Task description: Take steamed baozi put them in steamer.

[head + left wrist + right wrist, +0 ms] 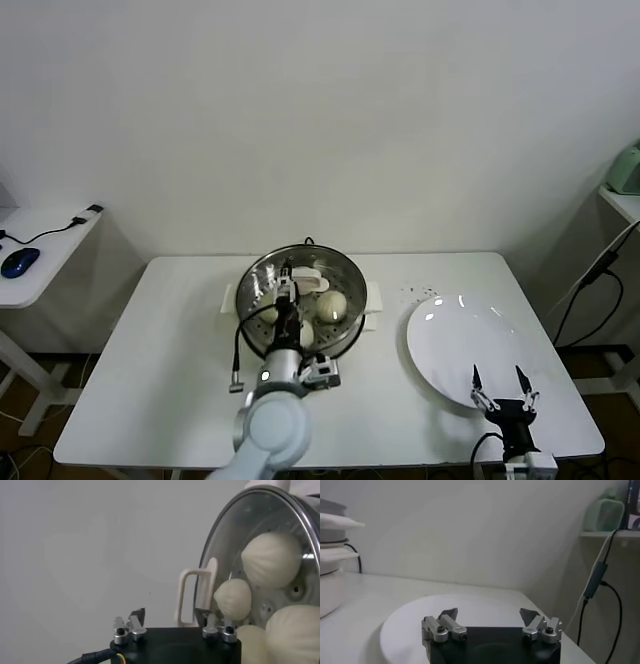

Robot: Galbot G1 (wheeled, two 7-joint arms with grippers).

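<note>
Left gripper point(288, 296), jaws apart, hangs over the steamer point(256, 278) beside the baozi point(332, 304); I read release. Right gripper point(497, 392), spread, idles near the white plate point(440, 340).

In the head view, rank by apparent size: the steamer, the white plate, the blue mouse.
1. white plate and steamer: they look about alike, and the plate lies nearer the camera, so I won't rank them.
2. blue mouse: clearly smallest.
</note>
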